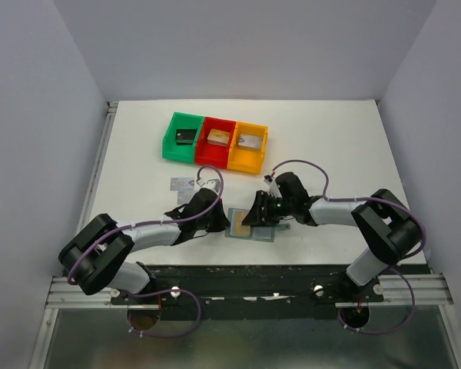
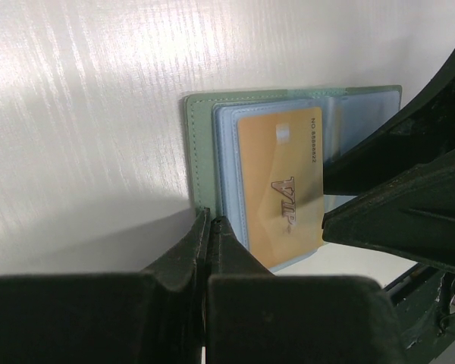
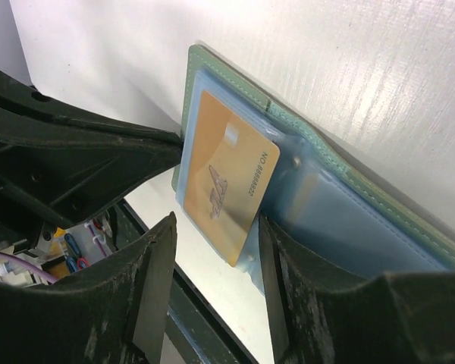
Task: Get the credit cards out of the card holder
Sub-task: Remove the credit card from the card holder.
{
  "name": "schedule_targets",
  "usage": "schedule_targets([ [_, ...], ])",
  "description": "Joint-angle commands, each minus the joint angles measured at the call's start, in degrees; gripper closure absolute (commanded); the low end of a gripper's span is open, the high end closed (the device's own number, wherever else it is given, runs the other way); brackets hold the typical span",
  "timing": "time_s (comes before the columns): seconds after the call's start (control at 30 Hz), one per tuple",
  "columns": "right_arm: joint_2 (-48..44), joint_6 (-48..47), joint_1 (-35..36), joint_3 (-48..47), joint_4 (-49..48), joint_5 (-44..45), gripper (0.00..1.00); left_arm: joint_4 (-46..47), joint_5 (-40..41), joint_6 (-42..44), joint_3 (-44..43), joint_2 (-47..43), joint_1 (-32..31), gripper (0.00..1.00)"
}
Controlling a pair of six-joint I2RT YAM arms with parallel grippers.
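The card holder [image 1: 263, 233] lies open on the table between both arms, green with pale blue pockets [image 2: 201, 144] [image 3: 326, 152]. A tan-gold credit card [image 2: 280, 182] [image 3: 227, 182] sticks partway out of its left pocket. My left gripper [image 2: 211, 220] [image 1: 215, 221] is shut, its tips resting at the holder's near left corner. My right gripper [image 3: 216, 227] [image 1: 251, 218] is open, its fingers on either side of the gold card's free corner and not closed on it. A silvery-grey card [image 1: 182, 184] lies loose on the table behind my left arm.
Green [image 1: 169, 142], red [image 1: 205, 146] and orange [image 1: 263, 142] bins stand in a row at the back, each with a small block inside. The table's near edge and the black base rail run just below the card holder.
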State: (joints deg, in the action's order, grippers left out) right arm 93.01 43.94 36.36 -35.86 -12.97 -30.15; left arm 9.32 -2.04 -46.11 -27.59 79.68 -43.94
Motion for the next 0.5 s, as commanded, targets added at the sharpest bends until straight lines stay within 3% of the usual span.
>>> schedule_targets([
  [0.0,0.24,-1.4,-0.24,0.17,2.78,2.38,0.45,-2.11,3.8,-0.3,1.84,-2.24,0.0,1.0],
  [0.27,1.56,-0.26,-0.24,0.43,-1.44,-0.7,0.47,-3.35,5.82,0.84,1.14,-7.95,0.0,1.0],
  [0.47,1.56,-0.35,-0.24,0.53,-1.27,-0.52,0.47,0.87,3.46,3.13,0.62,-9.28,0.09,1.0],
])
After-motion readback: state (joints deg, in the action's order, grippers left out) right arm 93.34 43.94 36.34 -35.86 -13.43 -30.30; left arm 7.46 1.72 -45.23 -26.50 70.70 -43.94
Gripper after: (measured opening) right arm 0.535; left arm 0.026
